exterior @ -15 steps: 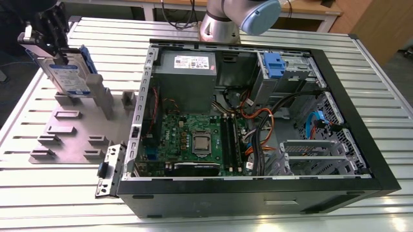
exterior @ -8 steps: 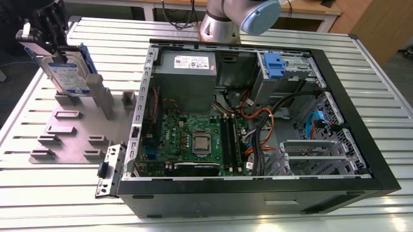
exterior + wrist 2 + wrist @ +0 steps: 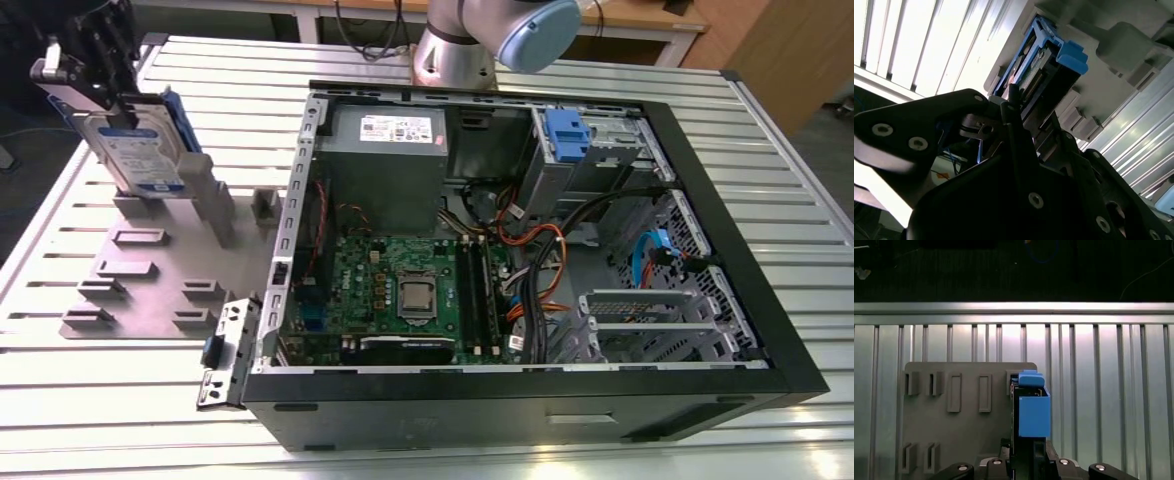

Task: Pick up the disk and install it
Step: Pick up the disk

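Gripping the disk (image 3: 138, 150) firmly in the claw (image 3: 100, 100) — upright, edge-on, at the grey rack (image 3: 147, 290) on the counter (image 3: 120, 400), exterior view's left, well apart from the open computer case (image 3: 534, 410). Seems wise to pull straight up, keep it plumb — avoid snagging the rack's slots.

Harsh glare off the slatted table (image 3: 929, 45)

posts (image 3: 203, 195) beside disk (image 3: 134, 150), cables (image 3: 534, 245) crowd case (image 3: 467, 415), table (image 3: 107, 400) open
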Robot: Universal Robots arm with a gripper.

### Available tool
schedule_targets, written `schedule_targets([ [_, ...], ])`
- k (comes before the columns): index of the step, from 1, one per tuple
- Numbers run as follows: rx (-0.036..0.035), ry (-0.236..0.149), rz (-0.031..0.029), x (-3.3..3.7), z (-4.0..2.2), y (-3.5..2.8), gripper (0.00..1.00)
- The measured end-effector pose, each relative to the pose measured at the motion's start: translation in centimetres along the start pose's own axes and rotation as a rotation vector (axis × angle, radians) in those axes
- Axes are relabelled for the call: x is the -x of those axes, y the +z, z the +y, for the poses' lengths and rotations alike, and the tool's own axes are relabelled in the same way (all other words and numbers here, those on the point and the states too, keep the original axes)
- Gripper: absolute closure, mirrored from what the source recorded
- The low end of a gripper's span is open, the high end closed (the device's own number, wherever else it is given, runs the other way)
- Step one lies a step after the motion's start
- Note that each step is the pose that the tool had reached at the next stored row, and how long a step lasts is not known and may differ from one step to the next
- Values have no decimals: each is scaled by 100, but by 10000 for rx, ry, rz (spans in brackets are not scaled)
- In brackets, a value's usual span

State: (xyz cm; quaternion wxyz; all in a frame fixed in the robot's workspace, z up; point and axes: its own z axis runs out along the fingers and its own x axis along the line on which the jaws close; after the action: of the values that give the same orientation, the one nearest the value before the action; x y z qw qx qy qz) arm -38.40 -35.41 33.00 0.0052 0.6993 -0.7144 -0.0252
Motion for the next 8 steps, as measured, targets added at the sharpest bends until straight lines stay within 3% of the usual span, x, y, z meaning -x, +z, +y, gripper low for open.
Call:
schedule_targets([
  [8, -2, 0, -1, 3, 5, -116, 65],
])
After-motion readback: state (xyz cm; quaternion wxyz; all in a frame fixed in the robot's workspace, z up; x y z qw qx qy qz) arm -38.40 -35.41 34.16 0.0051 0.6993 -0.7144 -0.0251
